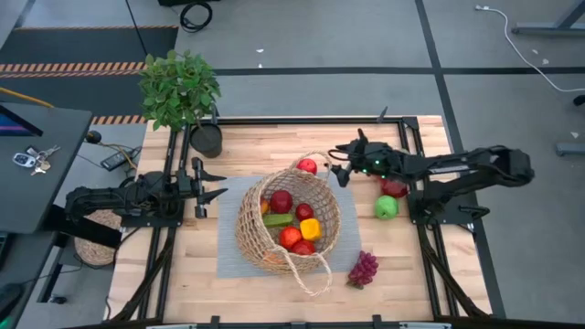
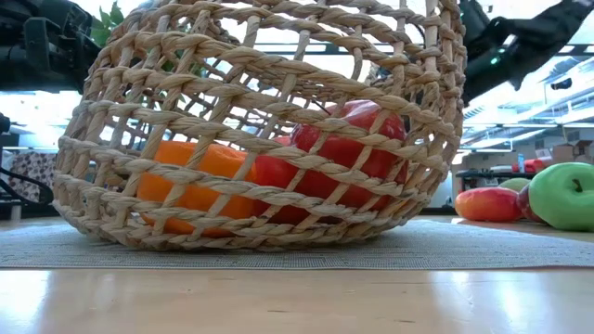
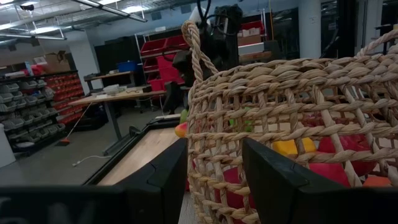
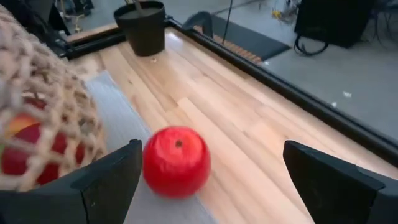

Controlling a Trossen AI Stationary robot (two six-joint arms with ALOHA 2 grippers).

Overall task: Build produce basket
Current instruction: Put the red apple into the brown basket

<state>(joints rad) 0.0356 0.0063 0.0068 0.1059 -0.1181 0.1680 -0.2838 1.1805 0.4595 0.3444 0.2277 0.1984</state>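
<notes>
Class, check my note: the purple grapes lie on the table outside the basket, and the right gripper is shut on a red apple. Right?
Not quite. The right gripper is open: the right wrist view shows its fingers spread wide, the red apple lying free between them. The purple grapes do lie outside the basket.

Grey floor [image 1: 302,41], red shelving [image 3: 165,53]

The high view looks straight down on the whole table. The low view sits at tabletop level, very near the round tan woven wicker basket [image 2: 260,130], facing the room behind. The left wrist view also faces it closely. The right wrist view looks down close on a red round apple [image 4: 176,160], at the basket's 12 o'clock in the high view.
</notes>
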